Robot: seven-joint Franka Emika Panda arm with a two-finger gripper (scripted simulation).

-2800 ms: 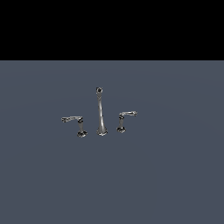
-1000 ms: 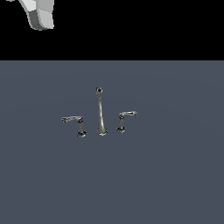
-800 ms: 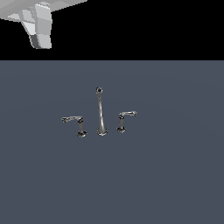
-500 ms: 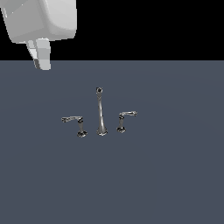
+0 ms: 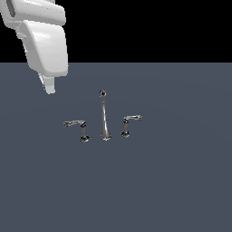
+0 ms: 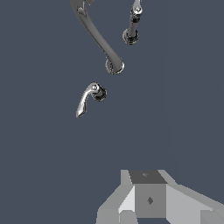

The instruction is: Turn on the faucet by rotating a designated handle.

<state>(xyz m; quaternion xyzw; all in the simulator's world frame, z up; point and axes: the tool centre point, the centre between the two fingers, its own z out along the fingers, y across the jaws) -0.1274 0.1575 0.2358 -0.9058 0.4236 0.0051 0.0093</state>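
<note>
We are only at the approach – nothing on the faucet (image 5: 104, 118) is touched yet. It stands near the middle of the gray surface (image 5: 181, 181), well away from every edge, its tall spout between two levers. The handle (image 5: 76, 124) we want, the one with the longer wavy lever, sits on the exterior view's left of the spout; the shorter lever (image 5: 130, 119) is on the other side. Our gripper (image 5: 49, 86) hangs high toward the far edge, well apart from the handle. We cannot tell whether the fingers are open or closed – the wrist view shows only part of them. Everything remains: descend, reach the lever, rotate it.
</note>
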